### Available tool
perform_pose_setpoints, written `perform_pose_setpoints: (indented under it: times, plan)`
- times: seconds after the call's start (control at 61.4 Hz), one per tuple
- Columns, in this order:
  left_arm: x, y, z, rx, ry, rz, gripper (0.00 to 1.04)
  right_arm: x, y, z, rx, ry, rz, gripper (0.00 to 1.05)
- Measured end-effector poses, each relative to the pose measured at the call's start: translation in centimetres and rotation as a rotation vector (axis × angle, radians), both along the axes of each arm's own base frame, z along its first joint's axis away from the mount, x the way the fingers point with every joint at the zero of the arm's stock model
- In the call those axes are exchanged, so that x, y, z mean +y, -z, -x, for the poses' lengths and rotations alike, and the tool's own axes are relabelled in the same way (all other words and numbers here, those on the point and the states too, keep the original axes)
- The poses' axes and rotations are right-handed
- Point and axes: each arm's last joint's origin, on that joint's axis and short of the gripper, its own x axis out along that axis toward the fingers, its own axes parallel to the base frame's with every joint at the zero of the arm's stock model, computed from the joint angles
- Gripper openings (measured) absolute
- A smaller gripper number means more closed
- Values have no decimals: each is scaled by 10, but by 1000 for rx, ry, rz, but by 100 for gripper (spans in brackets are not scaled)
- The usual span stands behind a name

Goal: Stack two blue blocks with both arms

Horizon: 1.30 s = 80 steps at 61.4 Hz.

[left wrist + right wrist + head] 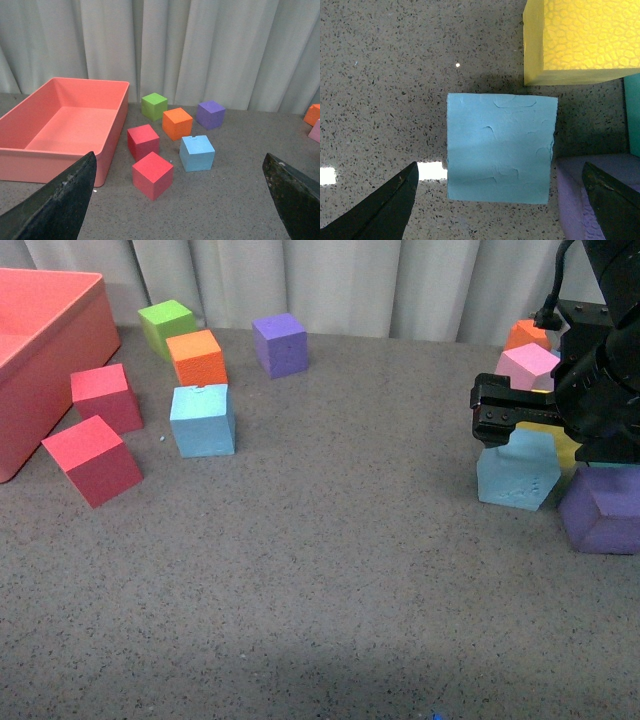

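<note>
While the right tool [500,169] is hovering, jaws spread, above the embossed blue block [501,147] sitting just beside the yellow cube [580,37] and purple cube [574,192] on the table [330,570], the grasping step is evidently beginning, calling for a straight descent and closing without nudging those neighbours.

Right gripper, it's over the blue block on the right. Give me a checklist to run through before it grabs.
1. Right gripper open: ok.
2. Blue block centred between its fingers: ok.
3. Room for both fingers: not ok. The purple block lies under one finger, close against the blue block.
4. Right gripper low enough to grasp: not yet.
5. Other blue block with nothing on top: ok.
6. Left gripper open and empty: ok.
</note>
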Motion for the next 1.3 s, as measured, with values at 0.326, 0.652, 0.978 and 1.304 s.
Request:
perform_pose_setpoints:
  times: [0.326,0.652,0.978,1.304]
  plan:
    - [0,0,0,0,0,0,98,4,17,-20,11,1,11,95]
    - [0,0,0,0,0,0,98,5,28,-30,50,8,20,79]
    - [0,0,0,0,0,0,98,5,27,-30,52,25,21,48]
    - [0,0,0,0,0,0,98,26,5,-36,9,-43,-42,47]
